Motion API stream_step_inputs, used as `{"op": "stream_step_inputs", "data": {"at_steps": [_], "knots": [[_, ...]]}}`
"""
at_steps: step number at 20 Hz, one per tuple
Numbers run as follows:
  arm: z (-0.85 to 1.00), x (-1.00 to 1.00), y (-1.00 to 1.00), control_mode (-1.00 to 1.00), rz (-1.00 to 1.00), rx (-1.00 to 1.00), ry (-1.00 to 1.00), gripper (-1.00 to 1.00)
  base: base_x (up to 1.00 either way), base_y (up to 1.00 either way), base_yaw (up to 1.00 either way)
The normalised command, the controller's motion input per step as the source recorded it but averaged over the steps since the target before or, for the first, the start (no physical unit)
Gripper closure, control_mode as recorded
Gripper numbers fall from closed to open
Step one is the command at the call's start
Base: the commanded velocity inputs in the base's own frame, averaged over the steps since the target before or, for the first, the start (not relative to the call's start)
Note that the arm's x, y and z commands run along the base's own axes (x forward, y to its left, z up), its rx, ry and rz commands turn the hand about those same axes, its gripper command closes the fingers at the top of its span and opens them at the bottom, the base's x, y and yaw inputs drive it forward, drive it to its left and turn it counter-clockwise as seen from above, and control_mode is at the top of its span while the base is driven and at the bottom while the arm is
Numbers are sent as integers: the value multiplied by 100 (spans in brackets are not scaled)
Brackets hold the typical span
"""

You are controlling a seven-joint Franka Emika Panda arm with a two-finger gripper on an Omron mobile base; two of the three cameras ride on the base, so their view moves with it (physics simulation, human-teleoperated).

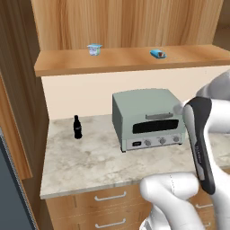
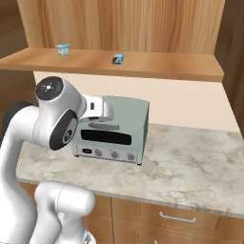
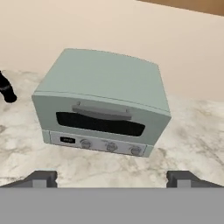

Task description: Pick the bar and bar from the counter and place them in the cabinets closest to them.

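A bright blue bar [image 1: 157,54] [image 2: 117,59] lies on the long wooden shelf ledge [image 1: 67,65] [image 2: 167,66] under the light-brown cabinets [image 1: 126,20] [image 2: 119,19]. My gripper [image 3: 112,179] hangs open above the counter, in front of the toaster oven. Its two dark fingertips [image 3: 41,178] stand wide apart with nothing between them. It is well below the shelf and apart from the bar.
A pale green toaster oven [image 1: 146,117] [image 2: 119,128] [image 3: 103,100] stands on the marble counter [image 1: 85,157] [image 2: 190,157]. A small black bottle [image 1: 77,127] [image 3: 5,89] stands left of it. A small light-blue cup [image 1: 94,49] [image 2: 62,48] sits on the ledge, left of the bar.
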Motion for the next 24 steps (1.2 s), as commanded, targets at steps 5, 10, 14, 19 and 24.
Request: {"op": "stream_step_inputs", "data": {"at_steps": [5, 10, 14, 19, 24], "knots": [[0, -2, 0, 100, 0, 0, 0, -100, -20, -6, 0], [0, 0, 0, 100, 0, 0, 0, -100, -83, -24, 0], [0, 0, 0, 100, 0, 0, 0, -100, -90, -26, 0], [0, 0, 0, 100, 0, 0, 0, -100, -89, -24, -3], [0, 0, 0, 100, 0, 0, 0, -100, -23, -4, -1]]}}
